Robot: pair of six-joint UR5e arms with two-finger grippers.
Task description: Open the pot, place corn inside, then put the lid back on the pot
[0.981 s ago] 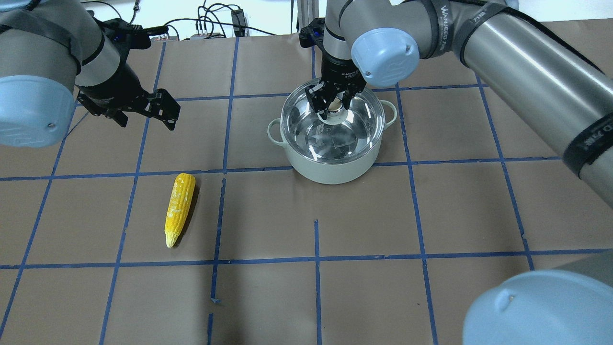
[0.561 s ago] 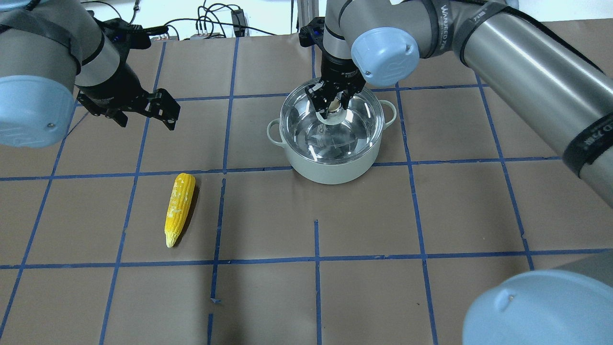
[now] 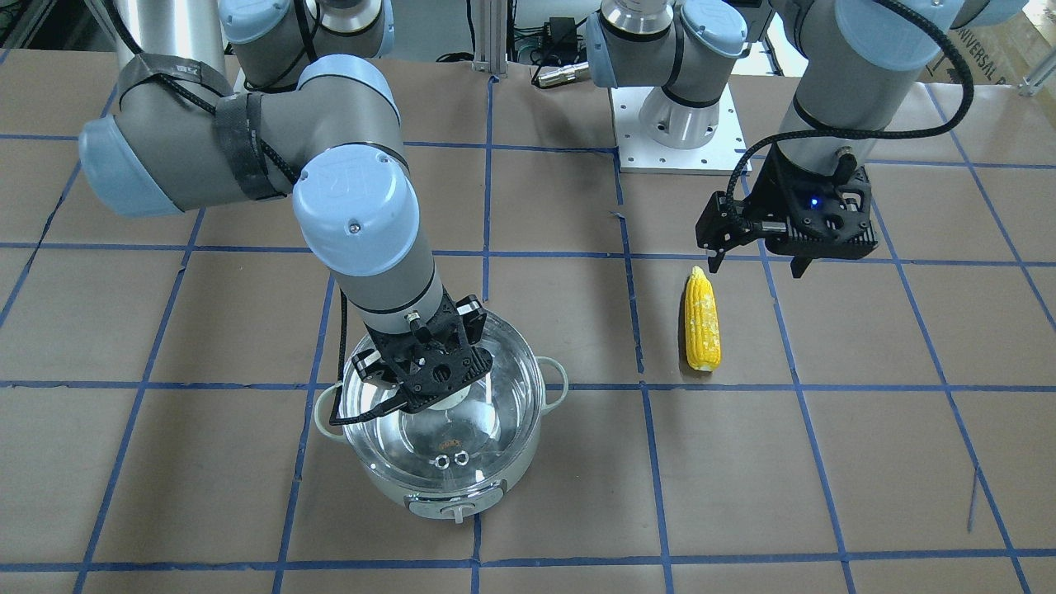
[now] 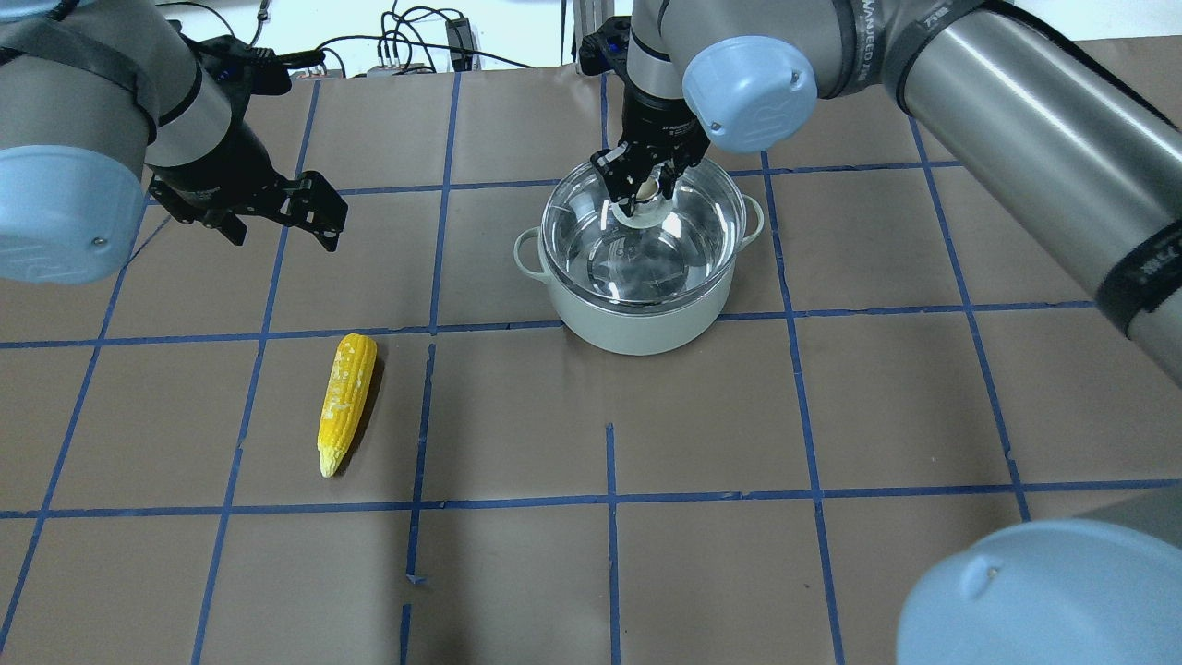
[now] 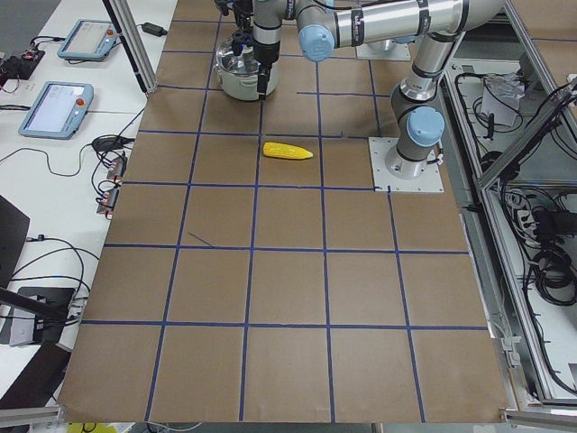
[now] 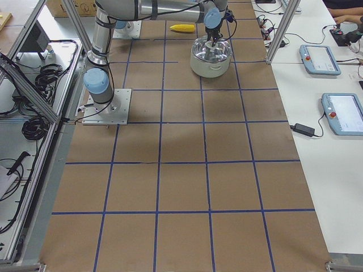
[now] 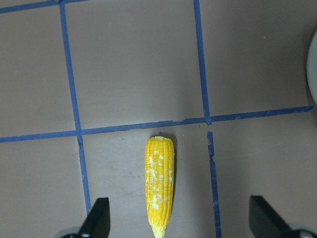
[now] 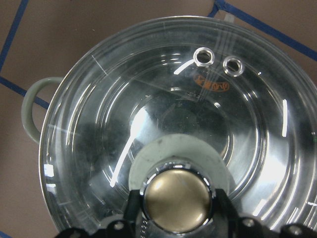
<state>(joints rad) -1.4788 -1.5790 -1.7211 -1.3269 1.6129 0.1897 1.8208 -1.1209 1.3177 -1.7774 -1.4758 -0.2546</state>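
Right end effector (image 4: 644, 191) is clamped on the brass knob (image 8: 174, 201) of the lid (image 4: 646, 254), one finger on either side. Against a second ago it sits a little higher and farther from the robot in the overhead view, and the lid has gone with it. The glass seems to ride just clear of the rim of the pot (image 4: 637, 323), though the reflections make that hard to confirm. The pot has not shifted. The left end effector (image 3: 756, 262) hovers where it was, fingers wide apart, above the counter (image 4: 831, 416) and near the corn (image 4: 346, 402). The corn has not moved either. It lies flat on the counter, well apart from the pot on the robot's left, its long axis running roughly toward and away from the robot, tapered tip toward the robot, blunt end away.
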